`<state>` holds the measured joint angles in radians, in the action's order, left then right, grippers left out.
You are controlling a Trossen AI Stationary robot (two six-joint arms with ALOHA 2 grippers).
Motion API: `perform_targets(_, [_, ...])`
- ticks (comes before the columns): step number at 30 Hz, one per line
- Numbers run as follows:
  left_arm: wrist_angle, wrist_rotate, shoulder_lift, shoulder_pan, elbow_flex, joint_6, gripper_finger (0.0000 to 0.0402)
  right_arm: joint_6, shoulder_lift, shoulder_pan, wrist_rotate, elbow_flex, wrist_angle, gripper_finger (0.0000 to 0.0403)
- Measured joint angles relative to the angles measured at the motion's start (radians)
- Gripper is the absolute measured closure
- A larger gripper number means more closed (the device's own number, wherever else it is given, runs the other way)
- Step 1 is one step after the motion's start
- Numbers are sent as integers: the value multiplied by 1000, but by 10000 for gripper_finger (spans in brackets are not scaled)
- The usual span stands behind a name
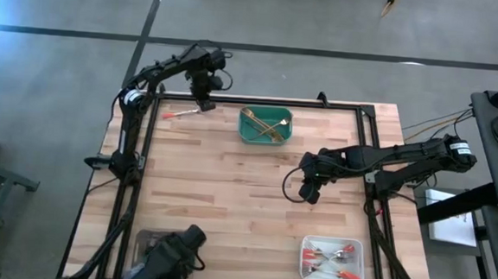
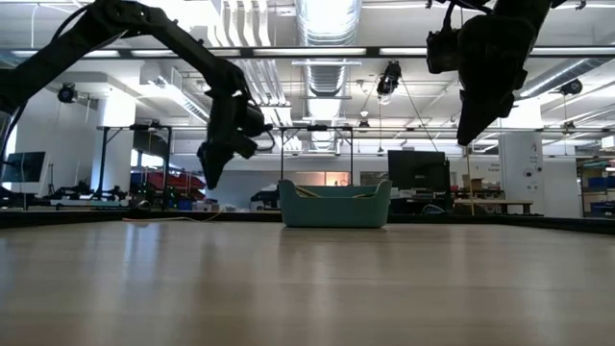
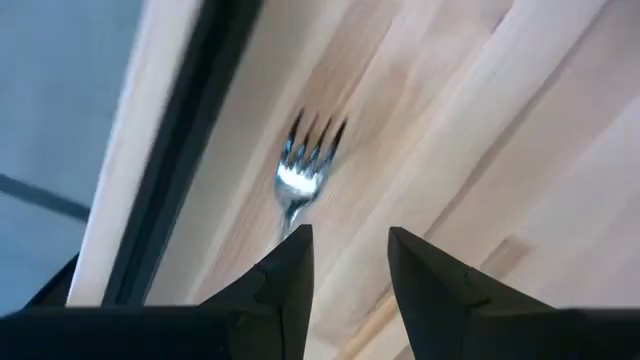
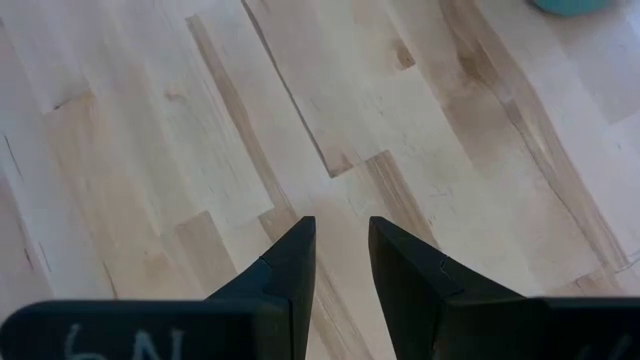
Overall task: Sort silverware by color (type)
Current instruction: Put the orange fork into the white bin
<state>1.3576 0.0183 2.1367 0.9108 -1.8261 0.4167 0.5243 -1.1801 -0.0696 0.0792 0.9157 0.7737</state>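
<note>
Overhead, the left gripper [image 1: 205, 100] hangs over the far left part of the wooden counter [image 1: 228, 190], right above the metal end of a red-orange-handled fork [image 1: 184, 113] that lies flat near the counter's far left edge. In the left wrist view that fork [image 3: 305, 170] shows its tines and neck just ahead of the jaws, which stand a little apart with nothing between them; the fork rests on the wood beside the dark frame rail [image 3: 190, 130]. To the right of it sits a green tray [image 1: 265, 126] holding a few gold utensils [image 1: 264, 123] laid across one another; the low view shows the same tray [image 2: 334, 205] standing on the counter with the left arm beside it. The right gripper [image 1: 308, 188] hovers above the bare middle of the counter, well apart from both trays, and its wrist view shows its jaws [image 4: 338, 262] narrowly parted over plain planks, holding nothing. At the near right corner a white tray [image 1: 332, 261] contains several red-orange-handled pieces [image 1: 328, 255] with metal heads, lying jumbled together.
</note>
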Motion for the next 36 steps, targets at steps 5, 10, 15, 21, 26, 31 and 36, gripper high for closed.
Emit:
perform_targets(5, [8,17,-22,18,-30,-50,288,62,0,-2,0,-1,-2,314])
perform_targets(10, [70,106,-46,62,27,-118,288,86,0,-2,0,-10,-2,314])
perform_targets(15, [177,174,-85,130,144,-180,288,82,0,-2,0,-34,-3,314])
perform_targets(21, [125,163,-163,195,344,-212,289,69,0,-2,0,-74,-3,314])
perform_targets(26, [-41,128,-194,198,455,-217,297,66,0,-2,0,-87,-3,314])
perform_targets(31, [-121,155,-194,200,474,-218,307,67,0,-2,0,-87,-9,314])
perform_targets(36, [-143,140,-193,198,474,-193,308,70,0,-2,0,-87,-21,314])
